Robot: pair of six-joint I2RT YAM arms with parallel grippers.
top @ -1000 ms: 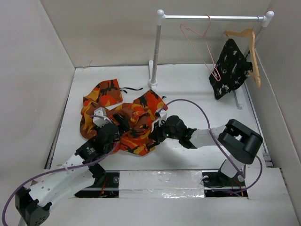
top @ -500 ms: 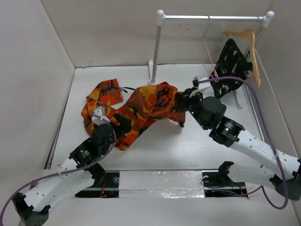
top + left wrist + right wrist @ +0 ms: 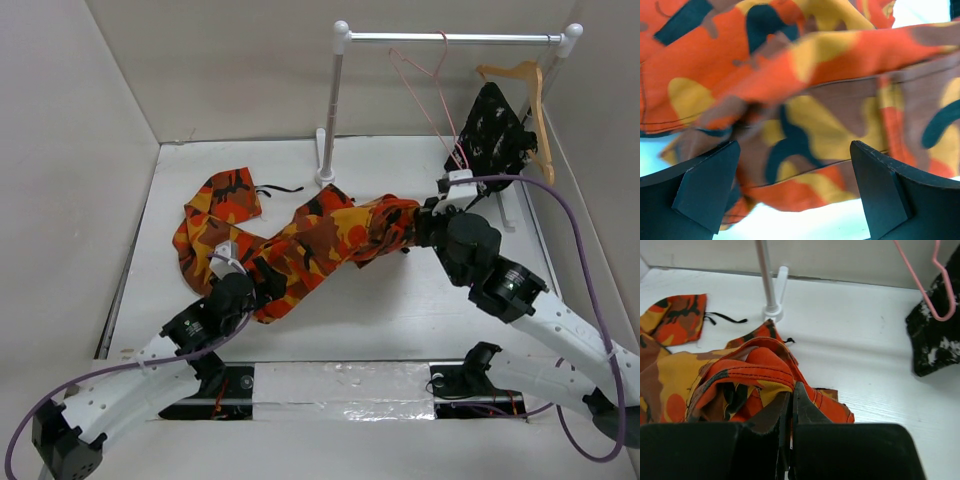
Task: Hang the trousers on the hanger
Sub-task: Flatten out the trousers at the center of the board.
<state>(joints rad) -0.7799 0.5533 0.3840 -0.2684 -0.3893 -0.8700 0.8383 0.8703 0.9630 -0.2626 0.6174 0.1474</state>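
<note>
The camouflage trousers (image 3: 300, 245) are stretched across the table from left to right of centre. My right gripper (image 3: 418, 225) is shut on their right end and holds it lifted; the pinched fold shows in the right wrist view (image 3: 755, 372). My left gripper (image 3: 262, 280) is open just above the trousers' near edge; fabric fills the left wrist view (image 3: 805, 100) beyond its fingers (image 3: 707, 192). The pink wire hanger (image 3: 428, 95) hangs on the rail, up and right of the right gripper, and shows in the right wrist view (image 3: 926, 290).
A white rail stand (image 3: 330, 110) rises at the back centre. A wooden hanger (image 3: 535, 105) holds a black speckled garment (image 3: 488, 140) at the rail's right end. White walls enclose the table on three sides.
My right gripper has pulled the trousers' end up and to the right, toward the rail, stretching the fabric out. My left gripper has shifted slightly toward the near edge of the fabric.
</note>
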